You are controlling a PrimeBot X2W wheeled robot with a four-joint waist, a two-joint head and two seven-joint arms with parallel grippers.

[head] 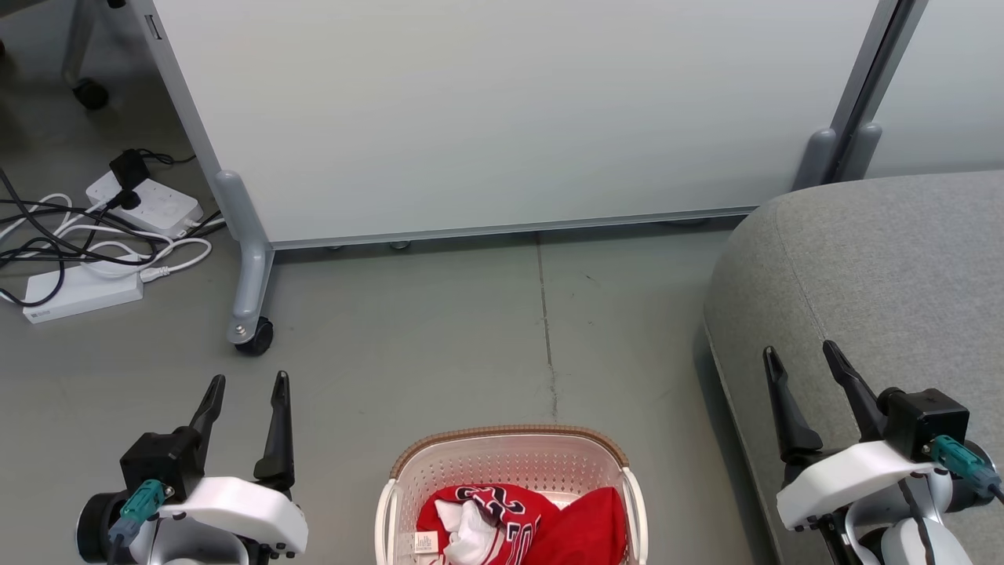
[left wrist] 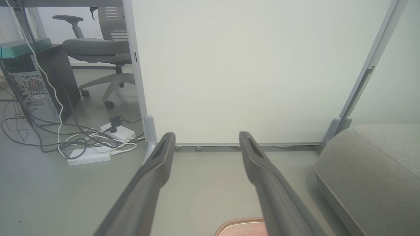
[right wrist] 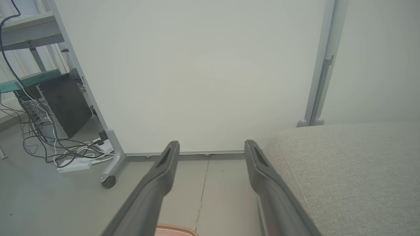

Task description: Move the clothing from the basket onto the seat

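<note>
Head view: clothing (head: 580, 527) left heaped in basket (head: 510, 431), seat (head: 886, 259) at R; L gripper (head: 249, 377), R gripper (head: 800, 348) held clear, fingers apart, empty, prob. readied for reach-in.

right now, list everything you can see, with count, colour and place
basket: one, cream-white with brown rim, floor straight ahead
clothing: two pieces it seems, red, in the basket
seat: one, grey, on the right
partition panel: one, white with grey wheeled legs, behind the basket
power strips: two, white, floor at left
cables: several, black and white, around the power strips
computer tower: one, black and silver, far left
office chair: one, grey, beyond the panel's left edge
left gripper: one, dark fingers, open, left of the basket
right gripper: one, dark fingers, open, by the seat's edge
</note>
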